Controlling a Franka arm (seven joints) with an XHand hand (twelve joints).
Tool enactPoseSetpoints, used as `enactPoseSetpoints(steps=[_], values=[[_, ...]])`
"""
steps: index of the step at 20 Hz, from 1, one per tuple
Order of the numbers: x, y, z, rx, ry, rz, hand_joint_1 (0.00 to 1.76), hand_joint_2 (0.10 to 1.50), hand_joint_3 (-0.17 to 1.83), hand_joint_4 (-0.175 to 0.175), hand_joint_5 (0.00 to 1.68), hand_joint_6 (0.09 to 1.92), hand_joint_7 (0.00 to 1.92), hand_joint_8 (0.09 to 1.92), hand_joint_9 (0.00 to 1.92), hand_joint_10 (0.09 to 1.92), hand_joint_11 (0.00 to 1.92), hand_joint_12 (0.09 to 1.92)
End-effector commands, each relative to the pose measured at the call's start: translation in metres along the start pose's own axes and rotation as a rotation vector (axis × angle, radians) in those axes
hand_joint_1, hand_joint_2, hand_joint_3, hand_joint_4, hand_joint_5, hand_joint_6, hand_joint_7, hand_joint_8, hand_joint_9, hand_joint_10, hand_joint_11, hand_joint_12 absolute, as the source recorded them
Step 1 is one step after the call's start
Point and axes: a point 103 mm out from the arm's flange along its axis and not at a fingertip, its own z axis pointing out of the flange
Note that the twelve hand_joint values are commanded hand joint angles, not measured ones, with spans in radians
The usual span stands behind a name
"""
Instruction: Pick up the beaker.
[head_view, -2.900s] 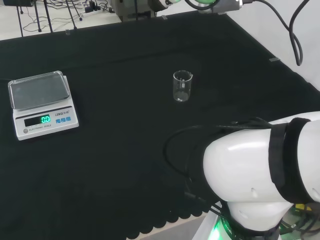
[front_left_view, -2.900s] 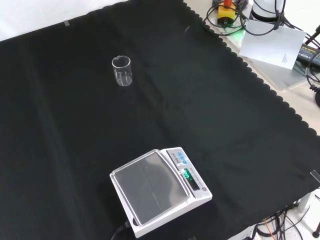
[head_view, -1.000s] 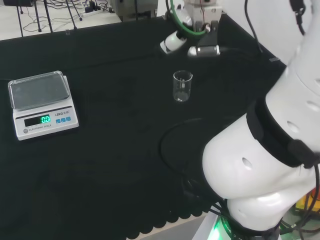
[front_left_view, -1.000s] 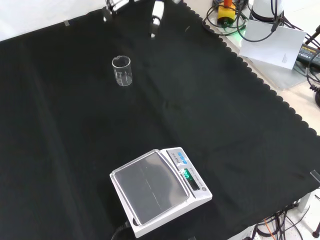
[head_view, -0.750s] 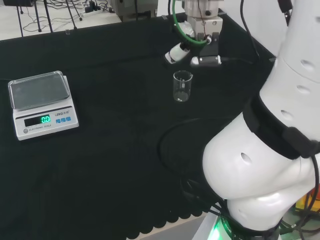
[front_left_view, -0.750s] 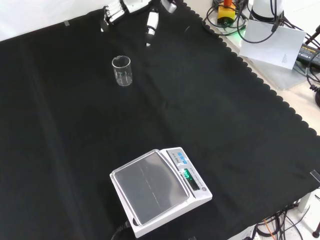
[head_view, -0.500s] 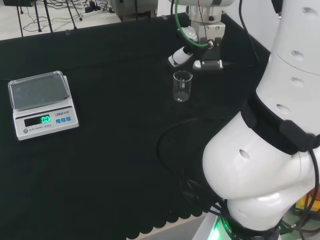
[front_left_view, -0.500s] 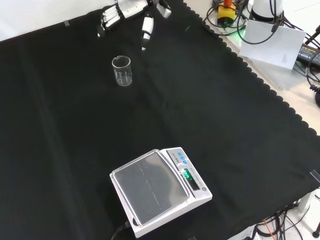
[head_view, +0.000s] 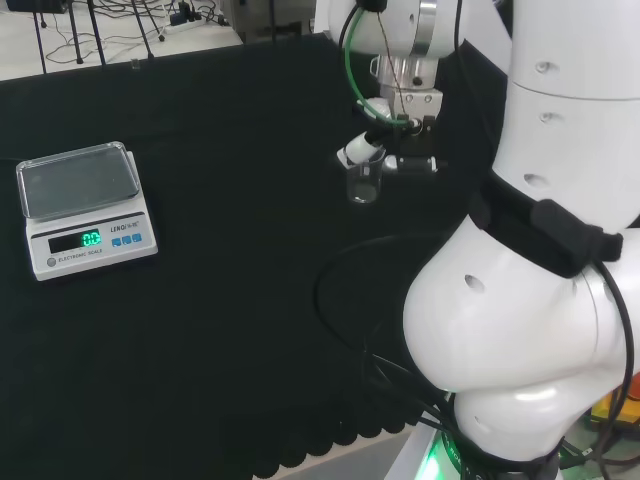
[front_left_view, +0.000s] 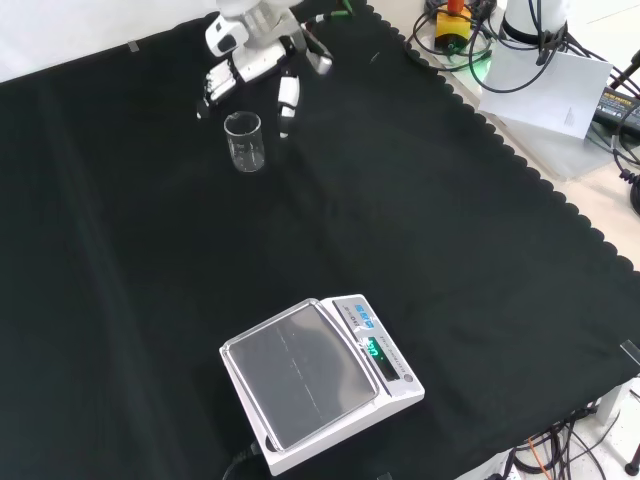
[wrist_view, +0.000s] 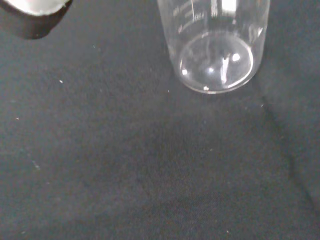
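Observation:
A small clear glass beaker (front_left_view: 245, 142) stands upright and empty on the black cloth. In the front view the hand (front_left_view: 252, 62) hovers just behind it, open, with its fingers (front_left_view: 215, 85) to the beaker's left and its thumb (front_left_view: 287, 100) to the right. I see no contact between them. In the head view the hand (head_view: 358, 153) overlaps the beaker's rim, and the beaker's lower part (head_view: 362, 188) shows below it. The wrist view looks down on the beaker (wrist_view: 215, 45) close up, with a blurred white part of the hand (wrist_view: 35, 6) at the corner.
A white digital scale (front_left_view: 320, 385) with a lit display sits near the front of the cloth, far left in the head view (head_view: 85, 205). The arm's white links (head_view: 520, 350) rise at the head view's right. Paper and cables (front_left_view: 545, 90) lie past the cloth's scalloped edge.
The hand has come down from the far side of the cloth towards the beaker and now brackets it, fingers spread. The beaker and the scale have not moved.

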Motion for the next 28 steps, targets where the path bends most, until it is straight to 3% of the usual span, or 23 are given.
enactPoseSetpoints(steps=[1, 10, 13, 15, 17, 19, 20, 23, 25, 26, 27, 28], values=[[-0.003, 0.026, 0.018, 0.003, 0.027, 0.002, 0.66, 0.73, 0.22, 0.024, 0.06, 0.09, 0.0, 0.65, 0.08, 0.84, 0.0, 0.94], [-0.006, 0.036, 0.032, 0.04, 0.002, 0.018, 0.69, 0.73, 0.22, 0.025, 0.06, 0.09, 0.01, 0.65, 0.08, 0.84, 0.0, 0.94], [-0.005, 0.036, 0.034, 0.04, -0.008, 0.022, 0.77, 0.73, 0.24, 0.03, 0.13, 0.09, 0.06, 0.67, 0.12, 0.85, 0.0, 1.11], [-0.004, 0.037, 0.035, 0.034, -0.016, 0.025, 0.85, 0.72, 0.3, 0.036, 0.21, 0.09, 0.13, 0.7, 0.23, 0.84, 0.03, 1.35], [-0.003, 0.037, 0.036, 0.028, -0.021, 0.028, 0.96, 0.66, 0.48, 0.038, 0.29, 0.09, 0.24, 0.76, 0.43, 0.8, 0.22, 1.42], [-0.001, 0.037, 0.036, 0.024, -0.029, 0.035, 1.06, 0.61, 0.64, 0.035, 0.37, 0.09, 0.36, 0.84, 0.64, 0.79, 0.49, 1.35], [-0.001, 0.037, 0.036, 0.017, -0.032, 0.039, 1.12, 0.59, 0.72, 0.029, 0.39, 0.17, 0.44, 0.92, 0.77, 0.79, 0.71, 1.25], [-0.001, 0.037, 0.035, -0.008, -0.033, 0.042, 1.23, 0.6, 0.83, -0.019, 0.35, 0.95, 0.57, 1.21, 0.97, 0.98, 1.2, 0.94], [-0.001, 0.036, 0.034, -0.026, -0.03, 0.043, 1.26, 0.63, 0.85, -0.067, 0.41, 1.26, 0.64, 1.41, 1.02, 1.1, 1.3, 0.85], [-0.001, 0.036, 0.035, -0.029, -0.029, 0.042, 1.29, 0.69, 0.82, -0.095, 0.46, 1.34, 0.73, 1.42, 1.03, 1.15, 1.31, 0.84], [-0.001, 0.036, 0.035, -0.032, -0.031, 0.043, 1.26, 0.84, 0.65, -0.129, 0.55, 1.39, 0.75, 1.44, 1.03, 1.18, 1.31, 0.84], [-0.001, 0.036, 0.035, -0.033, -0.032, 0.044, 1.23, 0.92, 0.57, -0.1, 0.63, 1.4, 0.79, 1.45, 1.05, 1.19, 1.3, 0.85]])
